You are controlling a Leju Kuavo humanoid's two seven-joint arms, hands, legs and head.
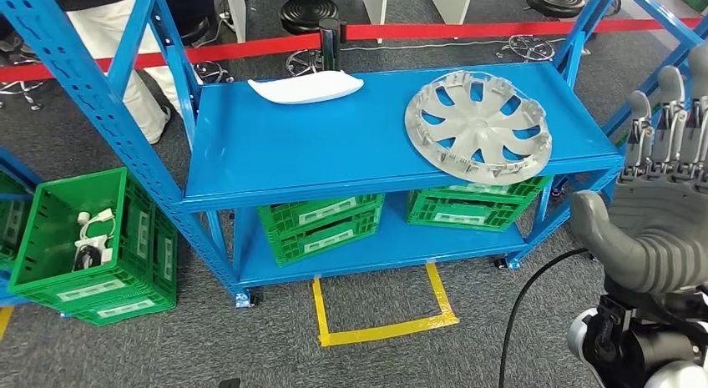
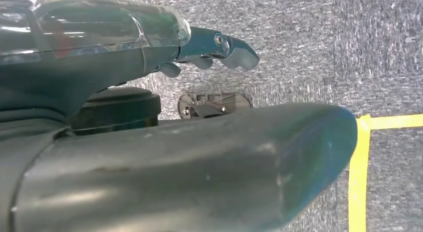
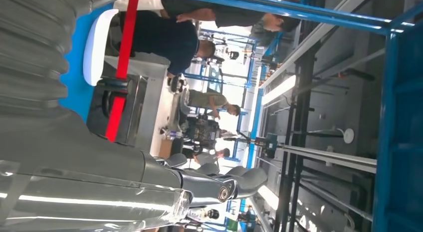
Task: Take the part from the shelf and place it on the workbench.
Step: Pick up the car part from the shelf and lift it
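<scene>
Stood facing the blue shelf (image 1: 334, 146), with the reach for the part not yet begun. Judged the step in hand to be the approach and grasp, nothing of the carrying done.

Lay flat on the top board of the shelf, at its right end: the grey wheel cover (image 1: 477, 125), its near rim just over the front edge. Rested toward the back edge, left of middle and well apart from the wheel cover: a white curved part (image 1: 305, 87). Could not tell from the task wording which of the two was meant; took the wheel cover as likelier, being nearer the raised hand.

Best done by coming in from the front right corner, low and level, and taking the overhanging rim between thumb and fingers rather than pressing down on the spokes. Worth lifting straight up before drawing back, so as not to scrape the board or catch the right upright of the shelf. Thin, broad and light by the look, so likely to tip if gripped off centre.

Right hand (image 1: 659, 196) held up beside the right end of the shelf, fingers upright and apart, thumb out, holding nothing and touching nothing. Left hand (image 2: 199, 142) hung over the grey floor near a yellow tape line (image 2: 359, 177), fingers extended with nothing in them.
</scene>
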